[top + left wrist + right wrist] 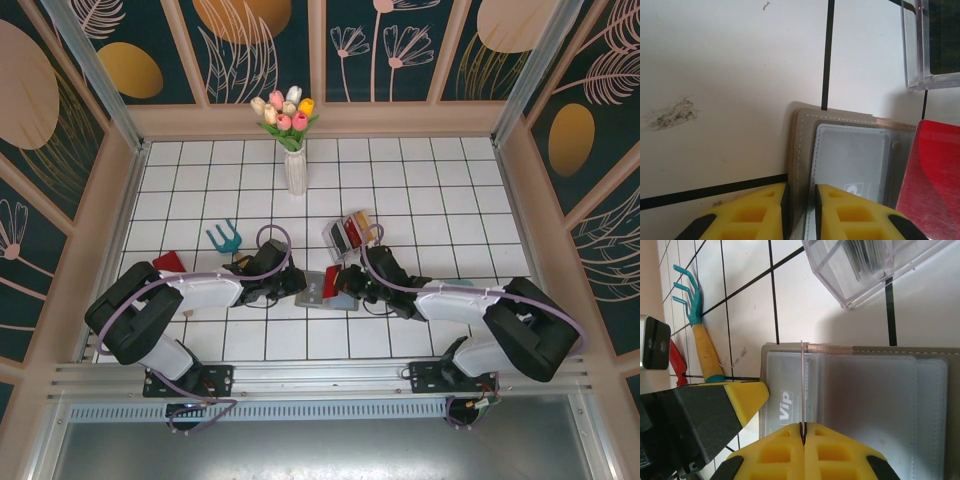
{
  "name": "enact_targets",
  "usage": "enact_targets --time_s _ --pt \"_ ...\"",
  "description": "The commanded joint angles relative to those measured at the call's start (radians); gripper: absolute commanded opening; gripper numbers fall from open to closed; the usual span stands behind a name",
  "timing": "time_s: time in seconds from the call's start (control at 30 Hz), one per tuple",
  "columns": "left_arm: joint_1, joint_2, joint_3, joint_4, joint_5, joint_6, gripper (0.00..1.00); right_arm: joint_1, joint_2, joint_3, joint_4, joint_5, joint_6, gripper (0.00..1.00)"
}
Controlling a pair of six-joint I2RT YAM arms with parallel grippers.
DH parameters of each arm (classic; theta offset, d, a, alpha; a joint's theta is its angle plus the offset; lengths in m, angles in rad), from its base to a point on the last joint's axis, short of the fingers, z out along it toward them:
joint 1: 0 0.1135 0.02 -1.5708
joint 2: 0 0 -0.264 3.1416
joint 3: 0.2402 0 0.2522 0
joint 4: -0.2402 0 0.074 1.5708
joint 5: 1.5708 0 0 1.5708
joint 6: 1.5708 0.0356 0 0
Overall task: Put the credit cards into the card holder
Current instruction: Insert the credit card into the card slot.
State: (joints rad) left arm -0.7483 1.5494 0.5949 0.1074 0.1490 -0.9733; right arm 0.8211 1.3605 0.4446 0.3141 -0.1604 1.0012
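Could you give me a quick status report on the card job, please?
Left tool part open at edge of flat grey folding wallet. Right tool shut on thin red plastic card, edge-on over open wallet. Clear plastic rack beyond, not blocking.

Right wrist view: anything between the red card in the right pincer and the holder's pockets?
Nothing visible. The thin red plastic card, clamped edge-on in the right pincer, stands over the clear pockets of the grey folding card holder. The left pincer is part open at the holder's edge off to one side; the clear plastic rack sits beyond it.

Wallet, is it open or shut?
Open. The wallet lies spread, clear slotted inside facing up; the left gripper is part open at its edge.
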Motion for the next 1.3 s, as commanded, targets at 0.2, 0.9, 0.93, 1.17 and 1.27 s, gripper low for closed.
enact_targets --time_s 0.2,0.9,0.93,1.17,1.27 --pt "-0.008 0.005 -0.018 -0.061 0.003 -0.007 0.23 0.022 0.066 0.005 0.072 -0.029 0.021 0.01" --pt "-0.008 -0.003 -0.027 -0.06 -0.002 -0.014 0.23 0.058 0.033 -0.035 0.011 0.039 0.081 0.01" --pt "-0.008 -0.001 -0.029 -0.06 -0.002 -0.015 0.22 0.058 0.023 -0.041 0.01 0.052 0.085 0.01" --pt "-0.008 0.0 -0.031 -0.06 -0.002 -0.015 0.22 0.058 0.01 -0.062 0.039 0.047 0.09 0.01" --pt "-0.008 0.003 -0.029 -0.058 0.001 -0.013 0.22 0.058 0.047 -0.051 0.062 0.013 0.078 0.01"
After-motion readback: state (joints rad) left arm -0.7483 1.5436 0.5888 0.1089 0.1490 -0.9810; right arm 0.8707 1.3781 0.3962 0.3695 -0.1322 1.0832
